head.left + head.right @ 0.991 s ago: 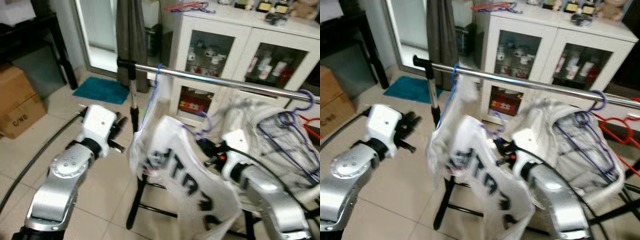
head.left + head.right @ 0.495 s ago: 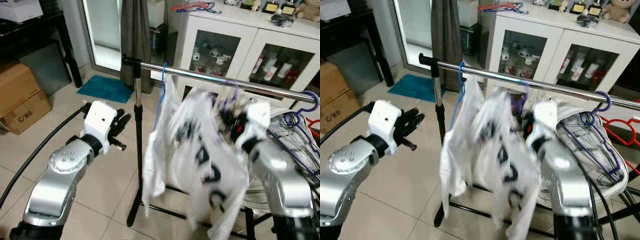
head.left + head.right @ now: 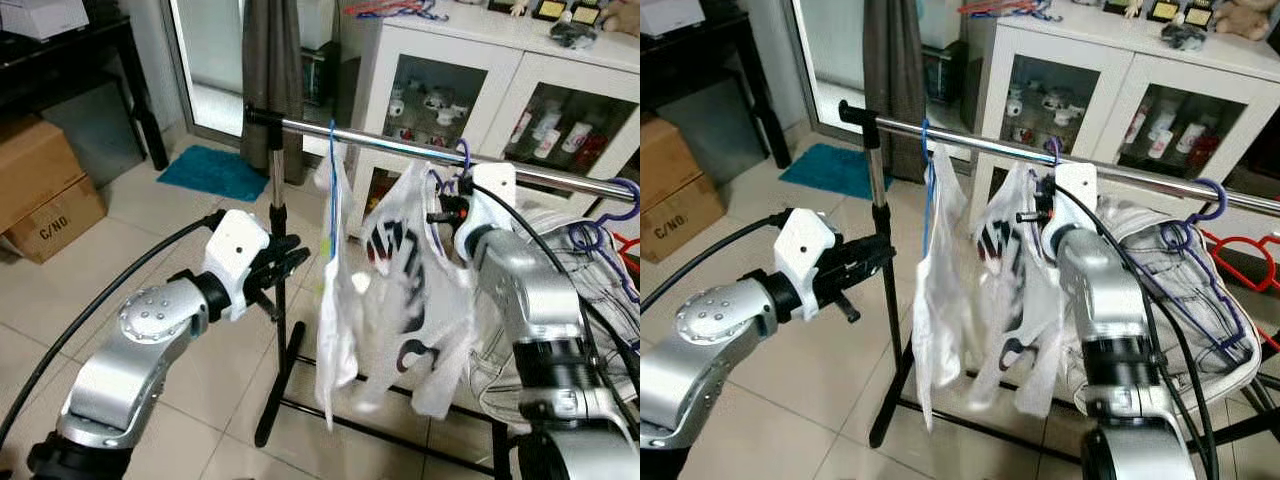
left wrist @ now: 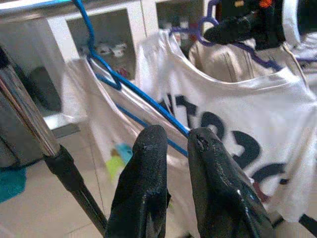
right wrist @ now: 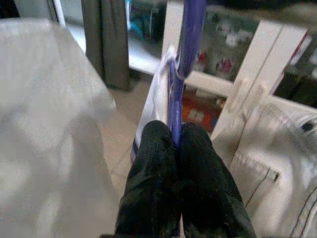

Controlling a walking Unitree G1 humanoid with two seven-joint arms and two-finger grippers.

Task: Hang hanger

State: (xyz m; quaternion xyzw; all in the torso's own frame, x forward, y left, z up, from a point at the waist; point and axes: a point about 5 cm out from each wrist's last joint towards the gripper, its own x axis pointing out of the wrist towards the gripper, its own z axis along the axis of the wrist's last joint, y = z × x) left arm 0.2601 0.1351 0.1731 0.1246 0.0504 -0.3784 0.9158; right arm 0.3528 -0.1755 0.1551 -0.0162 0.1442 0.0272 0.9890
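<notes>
Left gripper (image 3: 285, 262): held low beside the rack's pole (image 3: 277, 240), its fingers (image 4: 148, 188) nearly together with a narrow gap and nothing clasped between them; it is pointed toward the hanging clothes.
Right gripper (image 5: 173, 148): raised to the rail (image 3: 400, 142); the fingers are clamped on the stem of the purple hanger (image 5: 185, 44), just below its hook.
Purple hanger: its hook is seen at the rail, above the gripper; whether it rests fully over the rail cannot be told.
Printed shirt (image 3: 425, 290): white with dark lettering, carried on the purple hanger and draped below the right gripper.
Blue hanger (image 3: 331, 170): hooked on the rail just left of the purple one, with a white garment (image 3: 338, 300) hung from it.
Rail: a shiny bar run across the scene on a black-footed pole.
Further right: another purple hanger (image 3: 610, 215) is hooked on the rail over pale clothing.
Cabinet (image 3: 480, 70): white, glass-doored, set behind the rack.
Boxes (image 3: 40, 190): cardboard, placed on the tiled floor at far left.
</notes>
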